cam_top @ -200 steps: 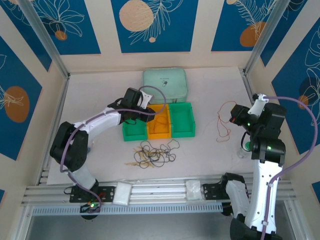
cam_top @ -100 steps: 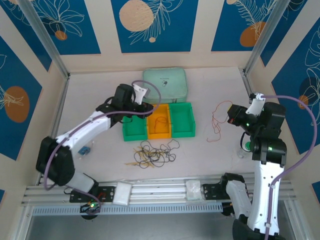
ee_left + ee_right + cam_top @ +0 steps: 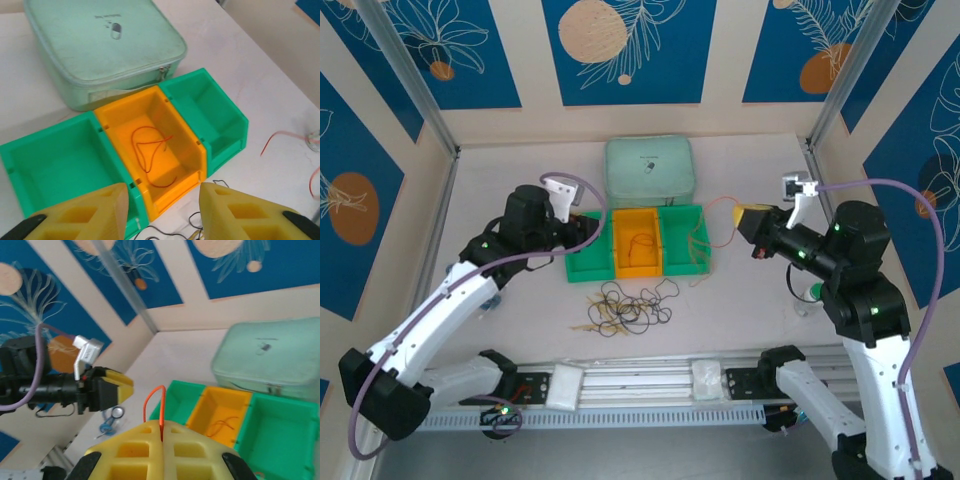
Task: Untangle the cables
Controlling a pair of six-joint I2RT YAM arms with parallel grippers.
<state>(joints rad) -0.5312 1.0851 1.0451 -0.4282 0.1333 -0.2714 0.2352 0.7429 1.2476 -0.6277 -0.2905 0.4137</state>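
Right claw (image 3: 161, 437): clamped shut on one orange-red cable (image 3: 150, 402), strand poking up out of the seam between the pads in a small arch.
Rest of that cable: hangs below the right claw and trails toward the bins. Might be draped on the nearest green bin (image 3: 685, 240), but too thin in the top view to call it touching.
Left claw (image 3: 162, 210): fingers partly open, nothing between them.
Ahead of left claw: orange bin (image 3: 180, 132) straight past the tips, one orange-red loop (image 3: 150, 155) lying inside. Another green bin (image 3: 50, 160) on the other side of it, mint case (image 3: 100, 45) beyond.
Tangle (image 3: 632, 305): black and tan cables bunched on the surface (image 3: 520, 160), just under and behind the left claw's tips, well apart from the right claw.
Handling: featherweight and totally floppy, so sags and swings from wherever it gets pinched. Snags on neighbours easily. Thin enough to slide out of the pads unless fully closed.
Where to grab: a loop sticking out at the pile's edge, one strand only, away from the crossings. Probably best lifted slowly so the rest drops off.
Right arm pose: elbow up, forearm reaching in toward the bins, wrist roughly level, claw aimed across at the left arm.
Left arm pose: stretched forward from its base, wrist tipped down over the near side of the bins.
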